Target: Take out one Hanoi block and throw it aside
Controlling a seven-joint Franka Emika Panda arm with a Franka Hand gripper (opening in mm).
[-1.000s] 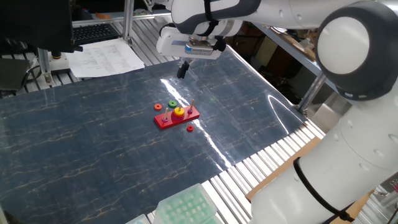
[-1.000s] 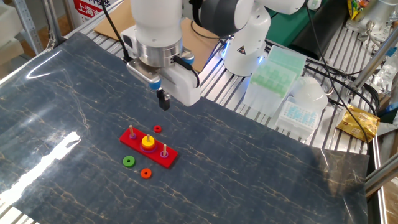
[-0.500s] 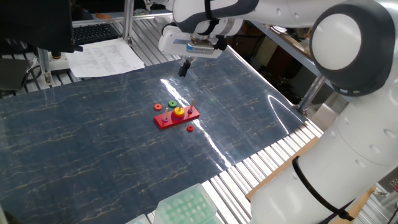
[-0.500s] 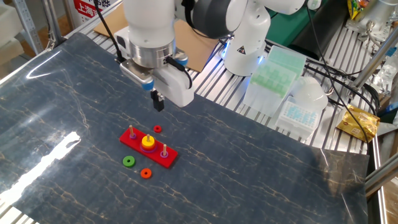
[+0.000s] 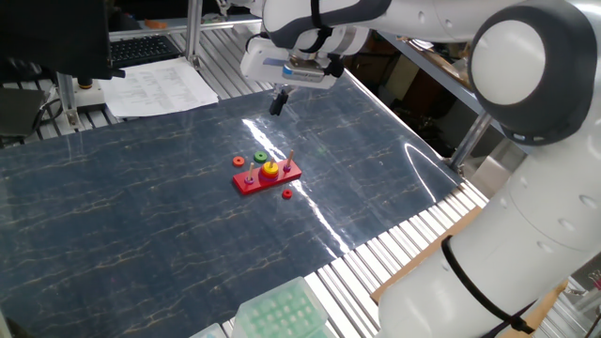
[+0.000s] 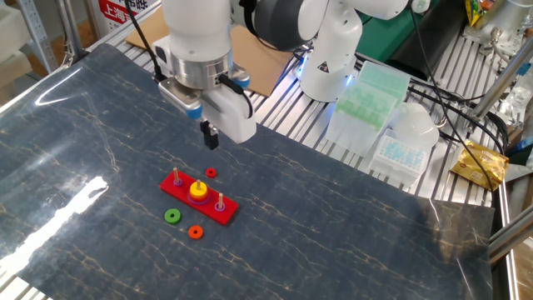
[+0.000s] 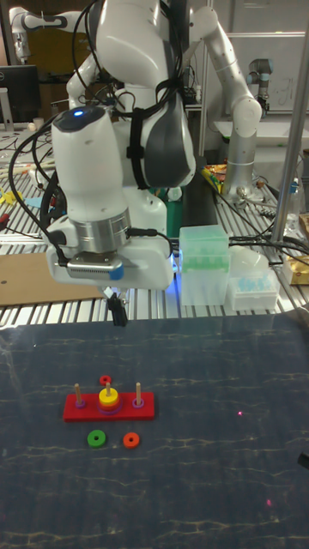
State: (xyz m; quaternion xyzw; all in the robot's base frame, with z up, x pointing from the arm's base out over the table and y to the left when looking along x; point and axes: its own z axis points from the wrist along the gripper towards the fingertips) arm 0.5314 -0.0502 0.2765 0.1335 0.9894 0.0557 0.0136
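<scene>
tall fixed view shows the counter (image 7: 215, 480) carrying the red pegged base (image 7: 110, 407), and on its middle peg sits the hanoi block (image 7: 108, 397) — a small yellow ring over a red one and a purple one. it looks light, rigid and smooth, likely slippery; pinching across its outer rim and lifting straight up the peg seems safest. the gripper (image 7: 118, 314) hangs well above and behind the base, its dark fingers (image 6: 212, 137) apparently together, holding nothing. compared with a second ago, the gripper has drifted slightly sideways — the rings are unmoved.
</scene>
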